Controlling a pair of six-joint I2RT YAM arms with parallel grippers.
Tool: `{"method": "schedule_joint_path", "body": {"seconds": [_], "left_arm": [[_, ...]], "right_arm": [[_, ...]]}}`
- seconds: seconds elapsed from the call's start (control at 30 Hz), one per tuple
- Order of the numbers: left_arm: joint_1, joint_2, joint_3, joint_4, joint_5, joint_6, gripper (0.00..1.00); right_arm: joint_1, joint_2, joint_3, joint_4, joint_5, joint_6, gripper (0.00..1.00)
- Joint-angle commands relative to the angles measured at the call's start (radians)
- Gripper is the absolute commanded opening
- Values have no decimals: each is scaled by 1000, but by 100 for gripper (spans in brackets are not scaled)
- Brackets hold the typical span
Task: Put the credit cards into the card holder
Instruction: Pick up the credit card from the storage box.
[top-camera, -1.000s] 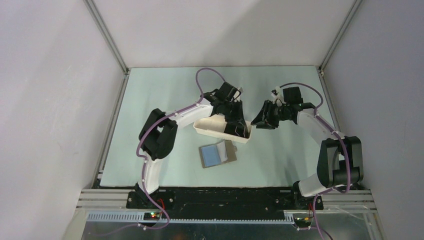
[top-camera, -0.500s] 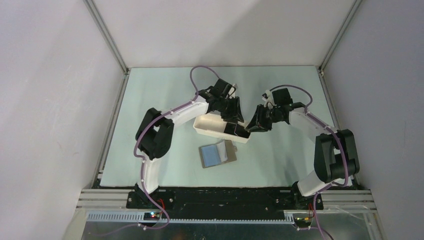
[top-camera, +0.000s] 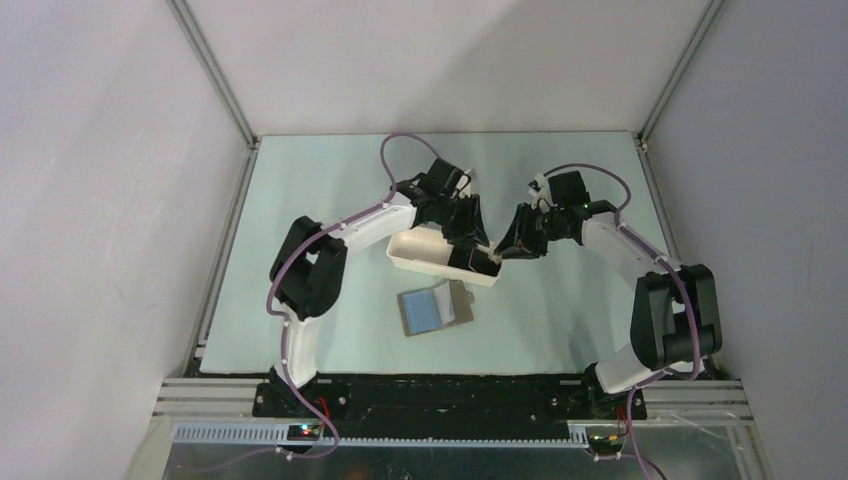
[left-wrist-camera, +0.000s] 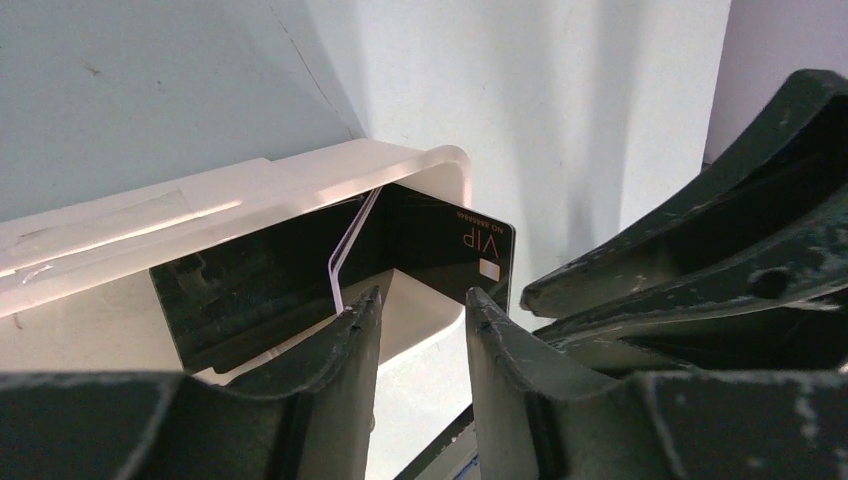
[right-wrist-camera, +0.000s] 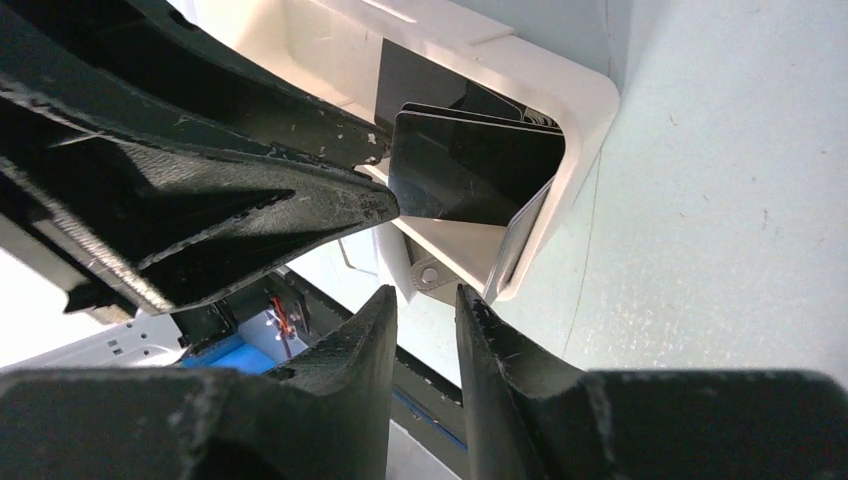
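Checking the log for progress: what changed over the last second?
The right tool edged left at the right end of the white tray, close beside the left tool, which barely shifted. Neither has taken hold of anything. The tray and the open card holder stayed put.

Thin black rectangular credit cards overlap inside a long white plastic tray, their number unclear; from above, the left gripper partly hides them.
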Motion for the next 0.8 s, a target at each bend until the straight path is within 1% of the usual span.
{"method": "schedule_joint_path", "body": {"seconds": [0.0, 0.2, 0.43, 0.63, 0.77], "left_arm": [[-11, -65, -1, 38, 37, 1, 41], [-33, -46, 7, 41, 39, -7, 38], [-45, -26, 15, 43, 42, -13, 35], [-51, -19, 11, 44, 48, -9, 32], [-57, -18, 0, 43, 53, -5, 30]], "right_arm": [[-33, -67, 34, -27, -1, -12, 33], [-57, -32, 24, -45, -1, -39, 32], [-57, 37, 23, -7, -26, -33, 25], [-56, 68, 23, 2, -23, -36, 18], [-57, 70, 23, 1, -26, -37, 9]]}}
